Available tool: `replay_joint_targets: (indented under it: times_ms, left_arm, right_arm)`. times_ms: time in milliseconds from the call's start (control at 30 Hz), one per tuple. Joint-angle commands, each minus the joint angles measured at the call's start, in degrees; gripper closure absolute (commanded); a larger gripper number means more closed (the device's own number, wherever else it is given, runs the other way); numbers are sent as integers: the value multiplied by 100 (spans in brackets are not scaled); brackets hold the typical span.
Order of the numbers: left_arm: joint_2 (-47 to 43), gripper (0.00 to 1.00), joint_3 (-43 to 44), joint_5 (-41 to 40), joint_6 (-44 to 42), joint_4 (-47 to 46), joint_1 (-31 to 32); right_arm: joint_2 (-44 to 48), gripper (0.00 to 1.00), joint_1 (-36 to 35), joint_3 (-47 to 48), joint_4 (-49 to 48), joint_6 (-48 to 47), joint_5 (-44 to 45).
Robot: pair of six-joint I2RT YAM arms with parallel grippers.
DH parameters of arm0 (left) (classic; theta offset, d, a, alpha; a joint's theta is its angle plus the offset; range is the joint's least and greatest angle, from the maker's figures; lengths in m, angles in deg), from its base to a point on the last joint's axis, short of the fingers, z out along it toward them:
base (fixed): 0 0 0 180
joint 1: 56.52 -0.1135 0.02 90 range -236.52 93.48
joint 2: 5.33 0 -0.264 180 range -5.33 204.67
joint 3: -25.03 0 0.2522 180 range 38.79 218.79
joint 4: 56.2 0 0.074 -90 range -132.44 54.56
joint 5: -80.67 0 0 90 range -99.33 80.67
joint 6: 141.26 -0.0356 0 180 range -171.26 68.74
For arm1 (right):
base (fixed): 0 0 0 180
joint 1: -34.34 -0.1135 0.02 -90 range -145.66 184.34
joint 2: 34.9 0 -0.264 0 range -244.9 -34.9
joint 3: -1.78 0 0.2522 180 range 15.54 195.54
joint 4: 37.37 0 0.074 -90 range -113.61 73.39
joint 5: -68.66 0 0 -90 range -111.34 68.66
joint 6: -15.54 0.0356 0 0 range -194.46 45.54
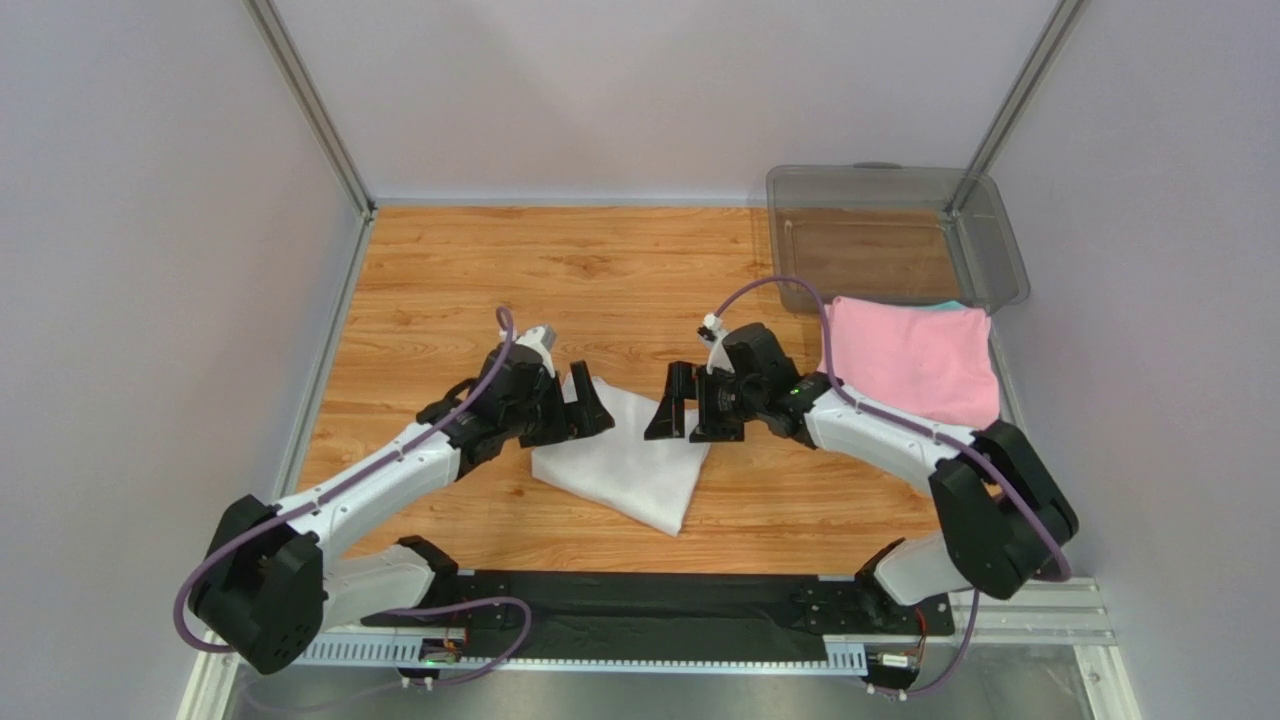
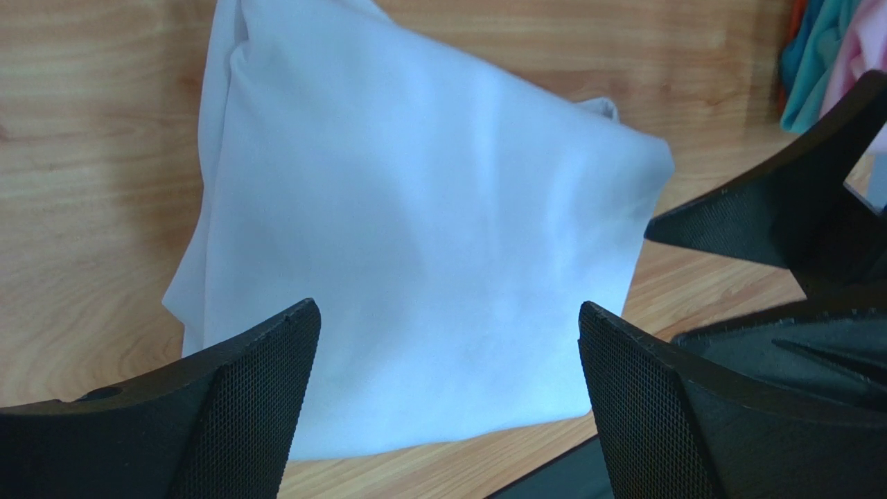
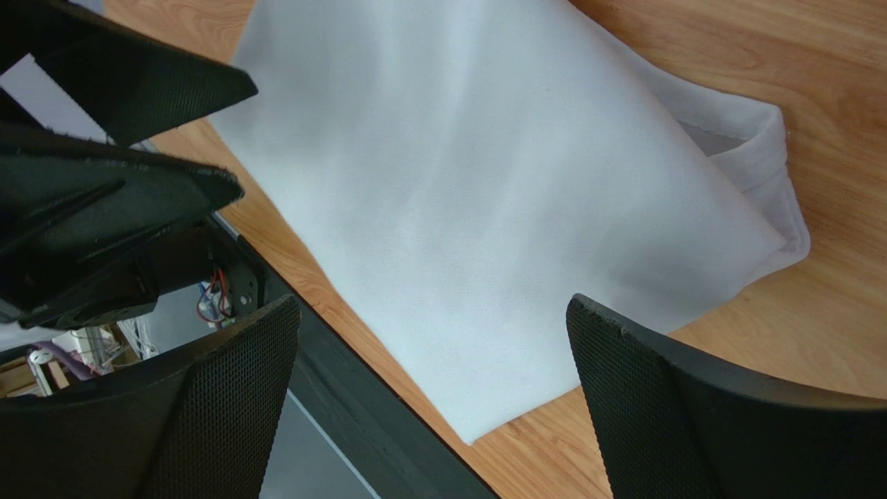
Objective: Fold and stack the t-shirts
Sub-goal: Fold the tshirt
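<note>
A folded white t-shirt (image 1: 639, 462) lies on the wooden table near its front middle; it also shows in the left wrist view (image 2: 427, 239) and the right wrist view (image 3: 500, 187). A folded pink t-shirt (image 1: 912, 357) lies at the right, with a teal edge (image 1: 950, 305) showing at its far side. My left gripper (image 1: 591, 408) is open and empty just above the white shirt's left corner. My right gripper (image 1: 676, 405) is open and empty above the shirt's upper right edge. In the left wrist view the teal (image 2: 822, 62) and pink (image 2: 859, 52) shirts show at the top right.
A clear plastic bin (image 1: 894, 240) stands at the back right corner of the table. Grey walls enclose the table on three sides. A black rail (image 1: 631, 608) runs along the near edge between the arm bases.
</note>
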Motion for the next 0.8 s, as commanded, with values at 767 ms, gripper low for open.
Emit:
replay_joint_targets:
  times_ms: [767]
  left_arm:
    - [-38, 0, -2101, 634, 1368, -1525, 622]
  right_arm:
    - [-1607, 0, 182, 1057, 439, -853, 809]
